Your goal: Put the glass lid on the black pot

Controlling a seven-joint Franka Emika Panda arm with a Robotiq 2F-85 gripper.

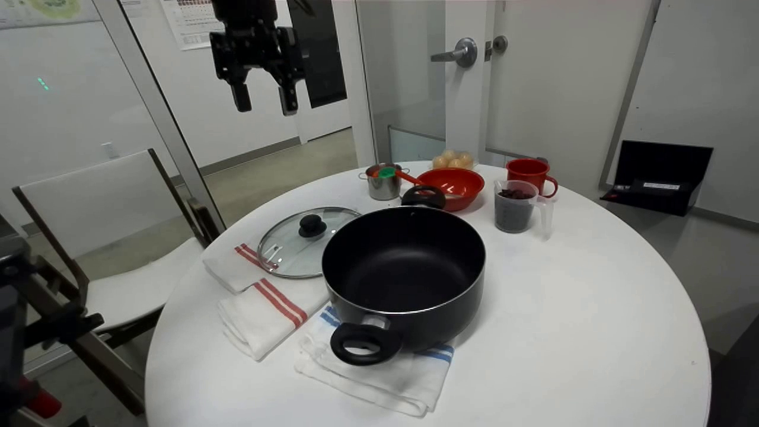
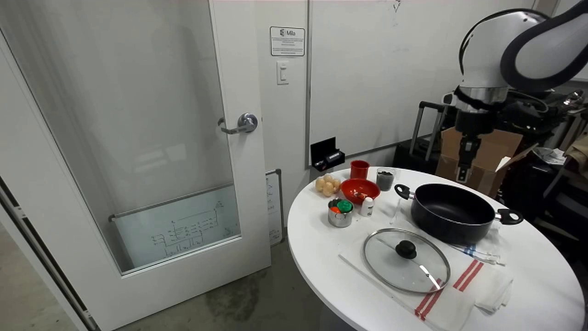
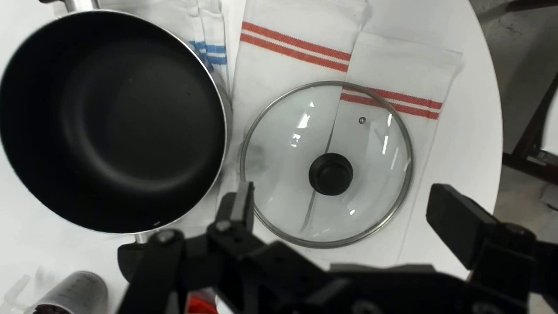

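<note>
The glass lid (image 1: 289, 252), clear with a silver rim and dark knob, lies knob up on white red-striped towels beside the black pot (image 1: 406, 261). The lid (image 2: 388, 264) and the pot (image 2: 452, 209) also show in the other views. The pot is uncovered and empty, standing partly on a blue-striped towel. My gripper (image 1: 265, 109) is open and empty, pointing down, well above the table. In the wrist view my gripper (image 3: 343, 188) is high above the lid, with the knob showing between its fingers; the pot (image 3: 139, 113) is at left.
Near the pot on the white table (image 1: 593, 308) are a red bowl (image 1: 465, 187), a steel cup (image 1: 384, 188), a measuring cup (image 1: 513, 213), a red mug (image 1: 528, 171) and egg-like balls (image 1: 453, 160). A white bottle (image 2: 367, 207) stands by the bowl. A chair (image 1: 112, 207) is beside the table.
</note>
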